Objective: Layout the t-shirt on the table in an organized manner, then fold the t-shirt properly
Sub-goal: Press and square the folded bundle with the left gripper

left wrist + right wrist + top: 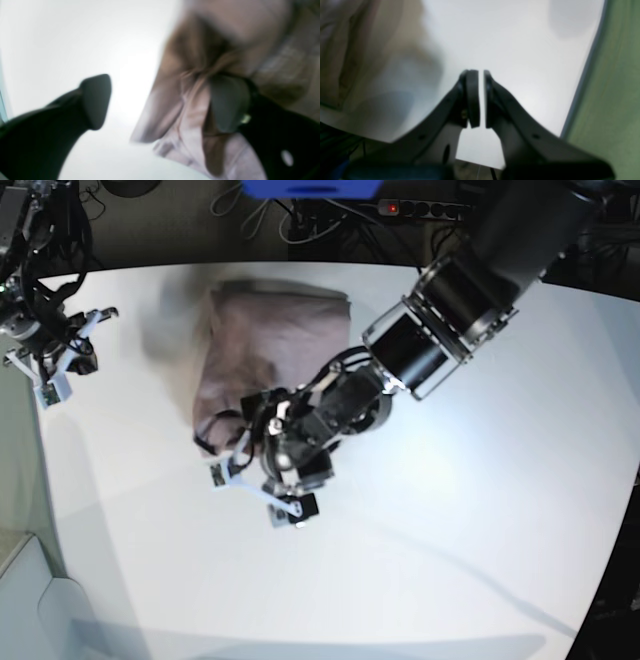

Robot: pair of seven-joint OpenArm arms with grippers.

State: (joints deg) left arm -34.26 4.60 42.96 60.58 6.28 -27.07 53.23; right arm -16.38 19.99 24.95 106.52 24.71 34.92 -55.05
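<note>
Big white table [450,560], straight at the edges. On it, toward the far side, the pinkish-brown t-shirt [270,345], bunched into a folded pile. Left gripper [252,482] at the near edge of the shirt, fingers [96,100] spread wide, one finger touching the cloth, nothing pinched. Right gripper [481,98] off by the table's edge, well apart from the shirt, fingers almost shut, holding nothing.
</note>
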